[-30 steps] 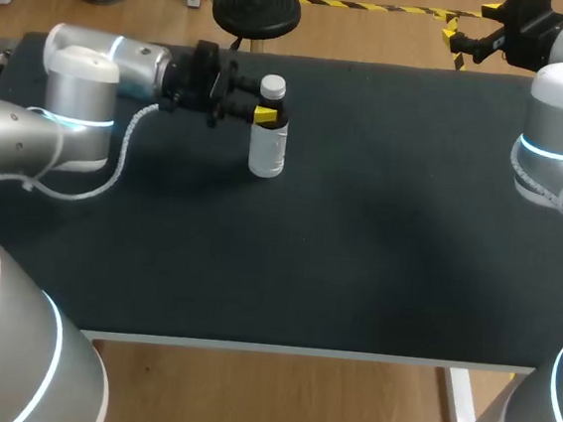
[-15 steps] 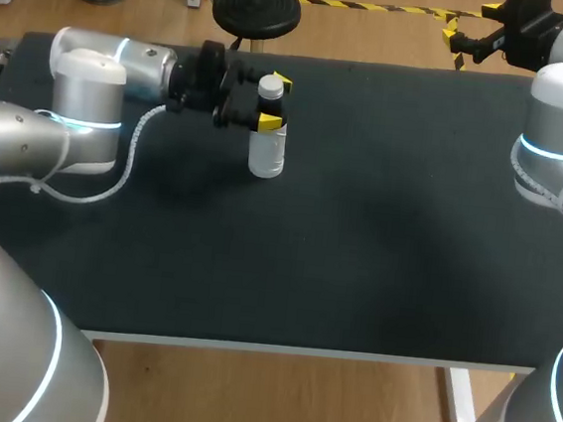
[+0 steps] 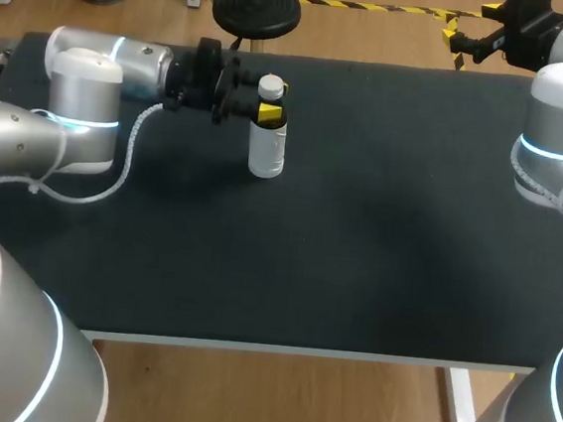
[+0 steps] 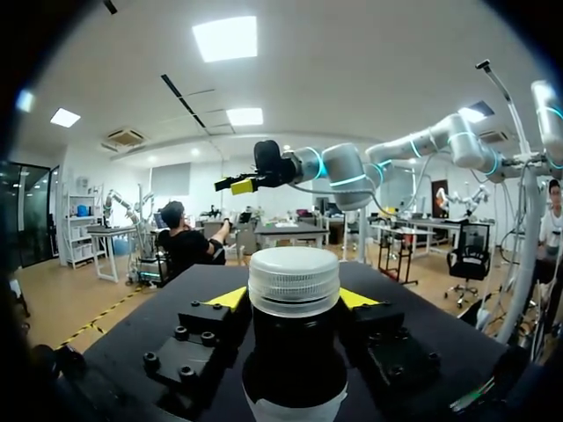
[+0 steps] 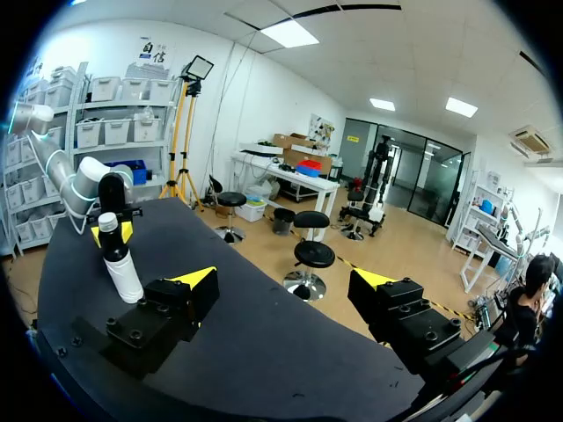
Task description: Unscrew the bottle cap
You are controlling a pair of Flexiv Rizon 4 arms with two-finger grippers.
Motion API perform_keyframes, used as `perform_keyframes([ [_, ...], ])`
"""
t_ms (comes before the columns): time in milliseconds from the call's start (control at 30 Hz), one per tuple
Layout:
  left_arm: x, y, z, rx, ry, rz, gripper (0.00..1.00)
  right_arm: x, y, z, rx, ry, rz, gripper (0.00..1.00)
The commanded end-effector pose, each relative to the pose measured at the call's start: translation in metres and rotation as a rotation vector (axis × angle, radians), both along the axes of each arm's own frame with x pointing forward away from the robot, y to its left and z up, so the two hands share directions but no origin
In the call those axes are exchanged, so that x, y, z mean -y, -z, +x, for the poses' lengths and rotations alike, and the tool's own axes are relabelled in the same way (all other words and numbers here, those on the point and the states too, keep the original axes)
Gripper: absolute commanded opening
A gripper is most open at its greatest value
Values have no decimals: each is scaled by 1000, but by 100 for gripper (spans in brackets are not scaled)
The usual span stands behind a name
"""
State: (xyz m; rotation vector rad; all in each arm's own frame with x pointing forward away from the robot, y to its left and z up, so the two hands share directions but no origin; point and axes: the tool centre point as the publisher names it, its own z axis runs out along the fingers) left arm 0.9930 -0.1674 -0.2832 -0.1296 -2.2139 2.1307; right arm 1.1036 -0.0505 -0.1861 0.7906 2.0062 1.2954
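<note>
**Op A:** Left gripper, head view?
**Op B:** I read it closing on the bottle under the cap; fingers were spread half a second ago. Bottle upright, far left of table.
**Op A:** Wrist views?
**Op B:** Left wrist confirms. Right gripper wide, empty.

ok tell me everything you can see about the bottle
The small white plastic bottle stands upright on the black tabletop, toward its far left part. Its ribbed white screw cap is still on, above a darker band at the neck. The left pincer comes in sideways and is closing on the neck just under the cap from both sides. Nothing else touches it.
</note>
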Motion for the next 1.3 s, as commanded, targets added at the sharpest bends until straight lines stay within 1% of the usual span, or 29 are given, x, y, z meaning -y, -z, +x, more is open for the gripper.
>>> perform_keyframes([
  [33,-1,-1,-3,-3,-10,3,0,0,0,0,-1,0,-1,100],
  [367,-3,1,0,-3,-21,4,0,0,0,0,-1,0,-1,100],
  [400,-3,1,1,16,2,7,0,0,0,0,-1,0,-1,100],
  [433,-3,1,0,20,14,8,0,0,0,0,-1,0,-1,100],
  [500,1,1,-8,43,41,15,0,0,0,0,-1,0,-1,100],
  [567,6,1,-18,36,33,23,0,0,0,0,-1,0,-1,100],
  [1300,6,1,-18,36,33,23,0,0,0,0,-1,0,-1,100],
])
